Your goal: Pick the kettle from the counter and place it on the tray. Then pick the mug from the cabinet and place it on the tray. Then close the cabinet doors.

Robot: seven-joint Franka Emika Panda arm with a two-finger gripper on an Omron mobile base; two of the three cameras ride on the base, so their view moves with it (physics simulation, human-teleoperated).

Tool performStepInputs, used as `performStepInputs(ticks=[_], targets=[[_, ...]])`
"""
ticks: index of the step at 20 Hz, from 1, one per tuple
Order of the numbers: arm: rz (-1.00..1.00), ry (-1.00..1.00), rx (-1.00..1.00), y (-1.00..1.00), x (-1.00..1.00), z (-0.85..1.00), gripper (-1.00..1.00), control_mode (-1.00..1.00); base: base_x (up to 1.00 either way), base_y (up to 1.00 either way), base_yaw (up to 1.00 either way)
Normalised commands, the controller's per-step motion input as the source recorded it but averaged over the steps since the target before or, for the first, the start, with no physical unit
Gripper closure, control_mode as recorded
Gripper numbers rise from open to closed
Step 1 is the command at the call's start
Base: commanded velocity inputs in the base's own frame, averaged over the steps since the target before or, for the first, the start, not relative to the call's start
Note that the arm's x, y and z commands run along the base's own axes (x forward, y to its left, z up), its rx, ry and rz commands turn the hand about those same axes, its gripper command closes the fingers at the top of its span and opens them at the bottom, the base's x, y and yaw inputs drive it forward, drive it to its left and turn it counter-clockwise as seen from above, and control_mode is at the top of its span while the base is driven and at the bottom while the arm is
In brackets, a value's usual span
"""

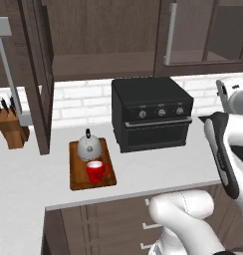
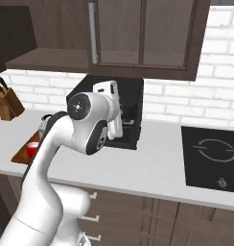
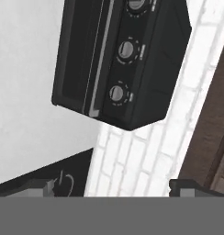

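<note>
Kettle (image 1: 88,146): stood on the tray (image 1: 78,180), behind the mug (image 1: 96,172)
Cabinet (image 1: 101,60): shelf bare, left door (image 1: 38,74) swung open
Gripper (image 3: 118,188): fingers spread apart, nothing held, oven (image 3: 123,59) faced

Small bright red mug (image 2: 32,148): in the right base view, partly hidden behind the white robot arm (image 2: 66,139); much of it shows.
Small rounded silver-grey metal kettle (image 2: 44,124): same view, mostly covered by the arm.
Flat reddish-brown wooden tray (image 2: 20,154): only one corner visible past the arm.
Black countertop oven (image 3: 118,59): in the hand view, its top is cut off by the picture's edge.
Tan wooden knife block (image 1: 13,130): knife details too small to tell.
Left glass-panelled cabinet door (image 1: 36,74): top cropped.
</note>
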Motion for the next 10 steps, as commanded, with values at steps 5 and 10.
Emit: performStepInputs(ticks=[5, 10], targets=[[-0.01, 0.09, -0.1, 0.19, -0.08, -0.1, -1.0, -1.0, 0.0, 0.0, 0.0], [-0.06, -0.03, -0.23, 0.2, -0.58, 0.04, -1.0, -1.0, 0.0, 0.0, 0.0]])
